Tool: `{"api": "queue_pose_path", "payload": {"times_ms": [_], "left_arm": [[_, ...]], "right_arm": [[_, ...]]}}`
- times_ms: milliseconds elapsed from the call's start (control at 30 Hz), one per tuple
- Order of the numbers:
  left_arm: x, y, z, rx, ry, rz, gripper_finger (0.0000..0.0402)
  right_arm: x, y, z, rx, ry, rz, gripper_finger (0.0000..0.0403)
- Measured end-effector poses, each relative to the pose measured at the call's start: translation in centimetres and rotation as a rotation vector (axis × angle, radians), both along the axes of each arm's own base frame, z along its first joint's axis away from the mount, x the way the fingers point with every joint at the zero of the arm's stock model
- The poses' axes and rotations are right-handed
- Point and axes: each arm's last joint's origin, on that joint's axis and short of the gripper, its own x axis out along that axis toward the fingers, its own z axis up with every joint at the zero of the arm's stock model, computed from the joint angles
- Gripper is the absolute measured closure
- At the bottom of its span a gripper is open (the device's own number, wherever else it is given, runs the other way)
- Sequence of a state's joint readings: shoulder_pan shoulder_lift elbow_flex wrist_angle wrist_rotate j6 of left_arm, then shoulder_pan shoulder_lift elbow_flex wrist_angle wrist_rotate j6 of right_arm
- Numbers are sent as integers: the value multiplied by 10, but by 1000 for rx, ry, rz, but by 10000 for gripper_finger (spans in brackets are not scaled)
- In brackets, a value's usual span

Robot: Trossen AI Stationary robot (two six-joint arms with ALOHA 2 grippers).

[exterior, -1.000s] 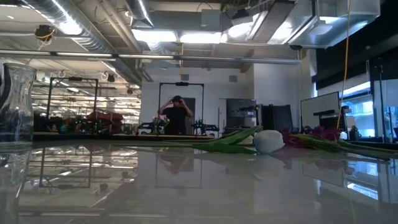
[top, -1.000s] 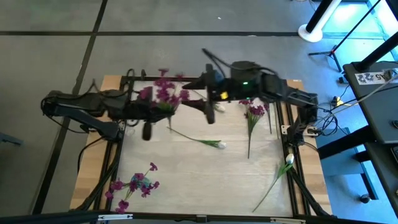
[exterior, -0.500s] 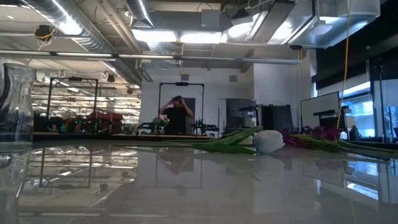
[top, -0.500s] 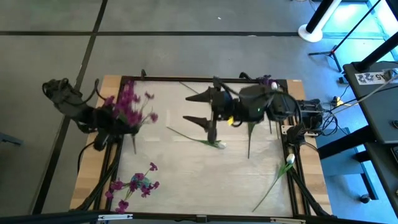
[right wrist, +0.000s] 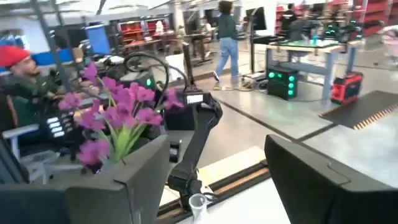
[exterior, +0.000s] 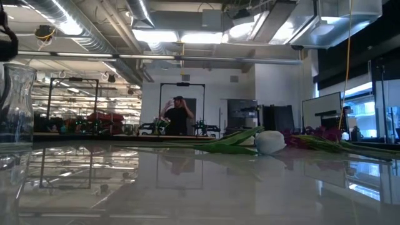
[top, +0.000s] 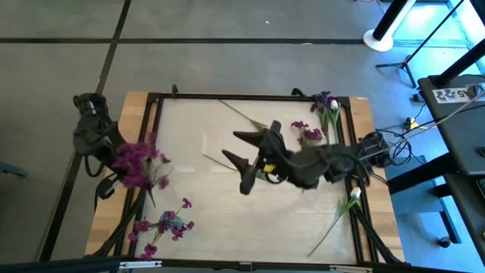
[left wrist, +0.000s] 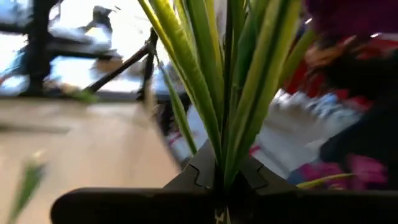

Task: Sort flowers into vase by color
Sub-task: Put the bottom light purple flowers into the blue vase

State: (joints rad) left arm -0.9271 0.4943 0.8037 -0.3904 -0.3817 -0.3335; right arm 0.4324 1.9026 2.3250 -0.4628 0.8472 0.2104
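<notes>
My left gripper (left wrist: pixel 221 180) is shut on a bunch of purple flowers (top: pixel 138 161) at the table's left edge, above the frame rail. In the right wrist view the bunch (right wrist: pixel 118 115) stands upright. My right gripper (top: pixel 227 145) hangs open over the table's middle, holding nothing, above a white flower (top: pixel 267 176) that lies flat. More purple flowers lie near left (top: pixel 163 224) and far right (top: pixel 308 134). Another white flower (top: pixel 352 196) lies near right. A glass vase (exterior: pixel 15 106) stands at the low view's left. My left gripper pinches the bunch's green stems and leaves (left wrist: pixel 224 155) between its two fingers, below the blooms. The fingers come in level, across the stems. The bunch stands upright in the hold, lifted clear of the table, its stem end (top: pixel 150 196) sticking out below.
A dark frame rail (top: pixel 242 96) runs round the table. A purple and a white flower (top: pixel 326 102) lie in the far right corner, and a loose green stem (top: pixel 241 114) at the far middle. People move about in the room behind the table.
My left gripper has carried the purple bunch from the table's far middle to its left edge and somewhat nearer, swinging round with it. My right gripper has come from the far edge toward the table's middle and has rolled, staying open.
</notes>
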Motion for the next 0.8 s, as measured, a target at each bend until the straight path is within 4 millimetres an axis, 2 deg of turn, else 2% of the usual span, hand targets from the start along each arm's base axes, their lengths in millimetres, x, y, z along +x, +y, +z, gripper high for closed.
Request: {"api": "queue_pose_path", "payload": {"times_ms": [267, 433, 600, 800], "left_arm": [[2, -18, -40, 3, -55, -81, 394], [1, -27, -55, 1, -120, -123, 394], [3, -31, -75, 21, -132, -75, 394], [4, -33, -87, 27, -160, -41, 394]], "right_arm": [[-1, 20, -9, 73, -25, -92, 139], [-3, 22, -9, 116, -49, -109, 139], [-3, 21, -9, 118, -53, -128, 139], [-3, 21, -9, 142, -65, -129, 139]]}}
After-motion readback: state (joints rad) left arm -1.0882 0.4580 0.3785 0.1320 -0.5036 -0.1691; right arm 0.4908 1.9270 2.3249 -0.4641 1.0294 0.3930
